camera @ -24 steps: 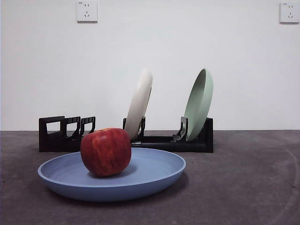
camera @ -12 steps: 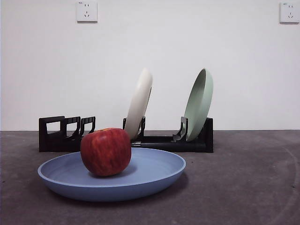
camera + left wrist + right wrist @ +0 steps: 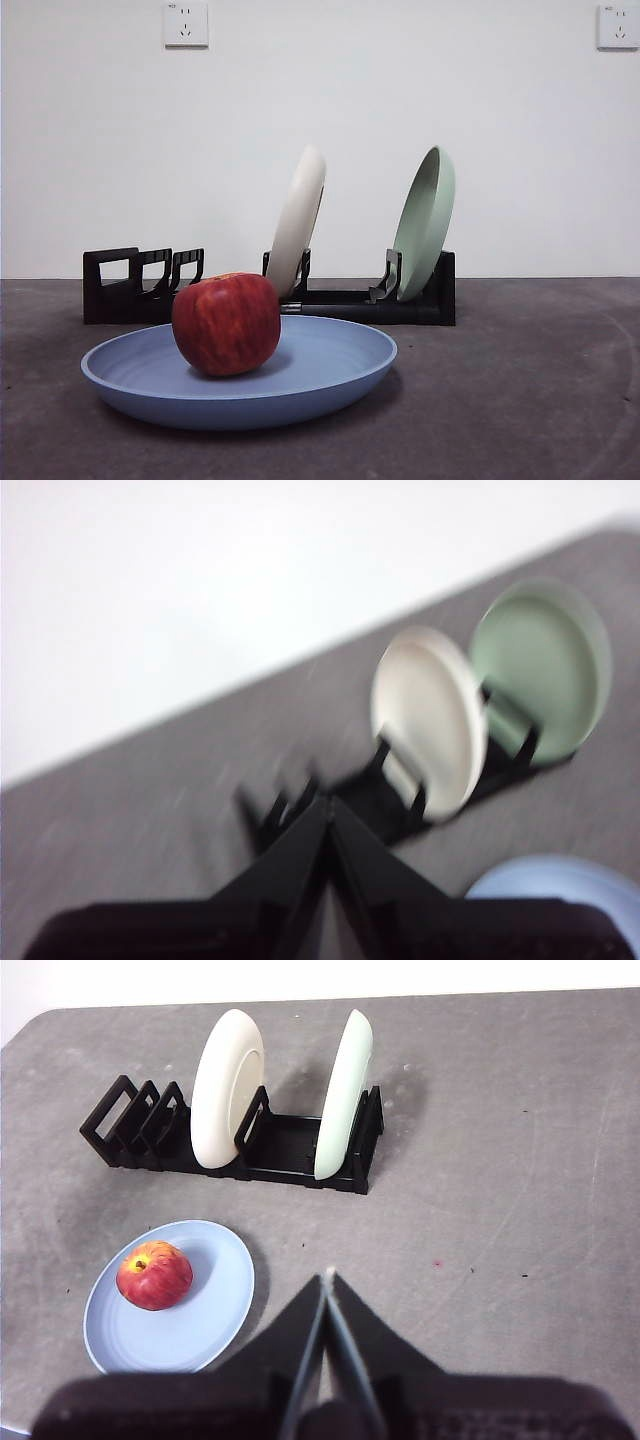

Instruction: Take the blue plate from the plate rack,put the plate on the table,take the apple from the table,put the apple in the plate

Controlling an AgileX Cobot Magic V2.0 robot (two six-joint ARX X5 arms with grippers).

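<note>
Plainly the apple (image 3: 226,324) sits inside the blue plate (image 3: 330,385), a little off its middle, toward the side that lies nearest the rack's empty holders. The plate lies flat on the table (image 3: 520,400), in front of the plate rack (image 3: 125,285) and well apart from it, which I judge was done so that the wide rim would have free room and the fruit could be lowered in from above without meeting the standing dishes. The raised rim also keeps the round apple from rolling off.

Two dishes stand in the rack: a cream-white plate (image 3: 298,222) leaning in a middle slot and a pale green plate (image 3: 425,222) leaning at the far end, each held on edge by an upright holder. The holders at the squared loop end are vacant, and one of them is presumably where the blue plate belonged.

Only the left arm is moving. The right claw (image 3: 328,1278) hangs high above the table's near part, beside the blue plate, its jaws pressed together with nothing between them. The left claw (image 3: 325,805) shows in a blurred picture, jaws also closed and empty, pointing toward the rack from above.

Judging by how things lie, both halves of the task look complete, with plate down and apple in it.
</note>
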